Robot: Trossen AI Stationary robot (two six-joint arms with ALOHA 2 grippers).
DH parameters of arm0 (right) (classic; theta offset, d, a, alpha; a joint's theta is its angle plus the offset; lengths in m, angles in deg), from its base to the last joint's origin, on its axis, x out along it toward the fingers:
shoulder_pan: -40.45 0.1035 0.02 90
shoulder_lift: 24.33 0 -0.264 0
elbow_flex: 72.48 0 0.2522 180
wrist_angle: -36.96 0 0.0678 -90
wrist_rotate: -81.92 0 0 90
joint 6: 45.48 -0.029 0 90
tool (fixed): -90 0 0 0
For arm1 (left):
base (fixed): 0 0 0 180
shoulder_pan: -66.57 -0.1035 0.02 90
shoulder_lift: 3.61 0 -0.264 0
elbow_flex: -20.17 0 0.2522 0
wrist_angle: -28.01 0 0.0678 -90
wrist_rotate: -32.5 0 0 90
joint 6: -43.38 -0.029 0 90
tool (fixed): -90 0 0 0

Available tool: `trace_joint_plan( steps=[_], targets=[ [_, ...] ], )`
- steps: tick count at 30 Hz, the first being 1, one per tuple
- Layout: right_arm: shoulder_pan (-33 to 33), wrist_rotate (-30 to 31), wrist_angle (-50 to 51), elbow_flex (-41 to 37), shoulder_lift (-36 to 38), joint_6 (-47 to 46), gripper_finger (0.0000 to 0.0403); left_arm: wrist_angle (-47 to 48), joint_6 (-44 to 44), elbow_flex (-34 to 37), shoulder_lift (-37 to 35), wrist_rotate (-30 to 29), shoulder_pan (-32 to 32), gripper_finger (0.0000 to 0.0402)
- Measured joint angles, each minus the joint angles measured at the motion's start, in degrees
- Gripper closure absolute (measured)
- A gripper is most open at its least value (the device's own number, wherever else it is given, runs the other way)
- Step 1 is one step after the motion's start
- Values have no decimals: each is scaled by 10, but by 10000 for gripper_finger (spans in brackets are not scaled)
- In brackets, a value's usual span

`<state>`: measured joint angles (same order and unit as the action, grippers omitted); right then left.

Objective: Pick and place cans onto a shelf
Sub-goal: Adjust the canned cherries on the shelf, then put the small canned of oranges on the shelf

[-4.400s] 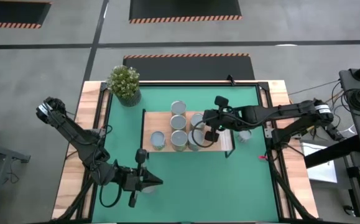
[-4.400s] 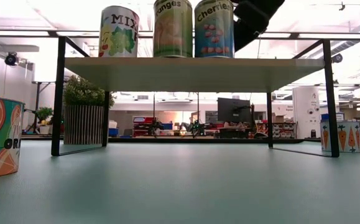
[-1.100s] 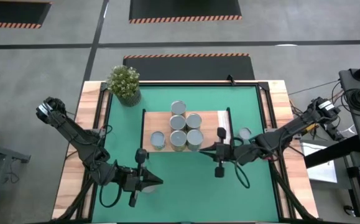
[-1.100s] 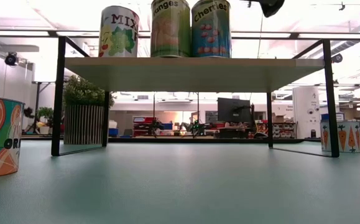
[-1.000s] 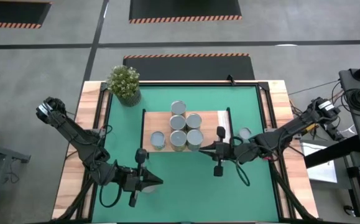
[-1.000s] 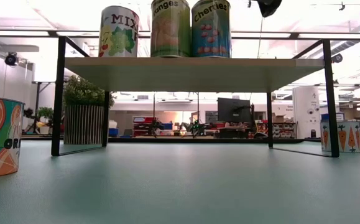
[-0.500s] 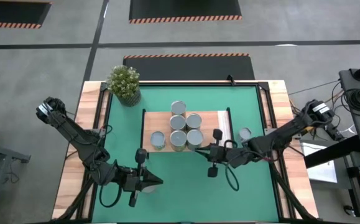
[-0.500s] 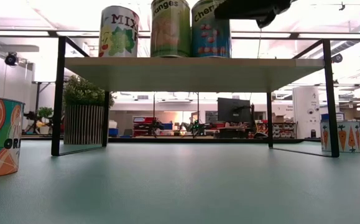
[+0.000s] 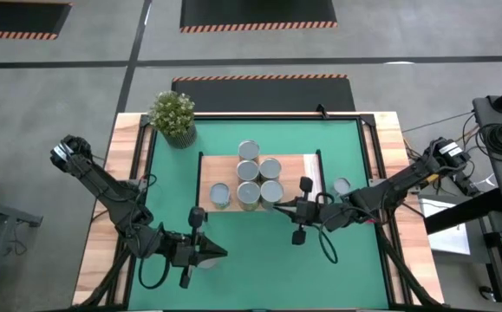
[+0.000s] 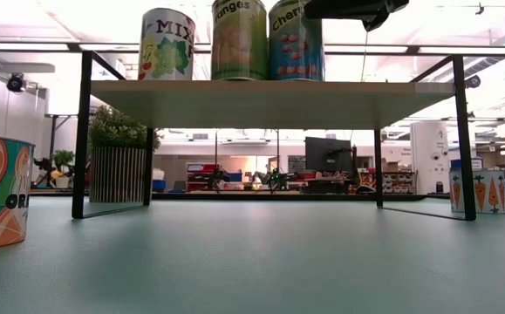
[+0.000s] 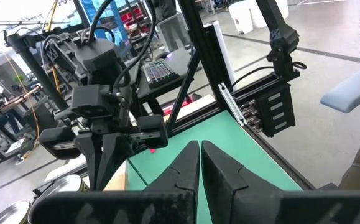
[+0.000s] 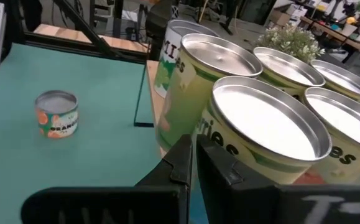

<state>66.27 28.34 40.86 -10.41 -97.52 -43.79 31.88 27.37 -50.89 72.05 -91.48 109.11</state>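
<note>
The shelf [image 9: 298, 161] stands mid-table with several cans on its board, among them a cherries can [image 9: 271, 191] at its near right. One carrot-label can [image 9: 342, 186] stands on the mat to the shelf's right. An orange-label can [image 12: 56, 114] stands on the mat near my left gripper. My right gripper [image 9: 277, 208] is shut, points toward the table's left and sits at the shelf's near edge, close by the cherries can [image 12: 260, 134]. My left gripper [image 9: 224, 252] waits shut above the mat's near left. My right gripper's shut fingertips [image 12: 189, 146] stand close at the near side of the cherries can, level and pointing toward the table's left. Whether they touch it I cannot tell.
A potted plant [image 9: 173, 117] stands at the mat's far left corner. The shelf's black legs [image 10: 82, 131] rise from the mat, with open room under the board [image 10: 269, 100]. Bare green mat [image 9: 259, 269] lies along the near edge.
My right gripper, shut throughout, has moved toward the table's near side, out to the shelf's near edge, and turned. In the low view it now reaches across to the cherries can's top. The cherries can and the oranges can beside it have shifted slightly left.
</note>
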Motion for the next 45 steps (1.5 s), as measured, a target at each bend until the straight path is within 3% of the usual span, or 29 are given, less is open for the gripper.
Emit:
trace_joint_plan(
  steps=[25, 45],
  targets=[
    [2, 10, 37, 0, 8, 11, 390, 0, 5, 0, 0, 0, 0, 402],
    [131, 7, 36, 3, 40, -48, 390, 1, 37, 0, 0, 0, 0, 402]
  ],
)
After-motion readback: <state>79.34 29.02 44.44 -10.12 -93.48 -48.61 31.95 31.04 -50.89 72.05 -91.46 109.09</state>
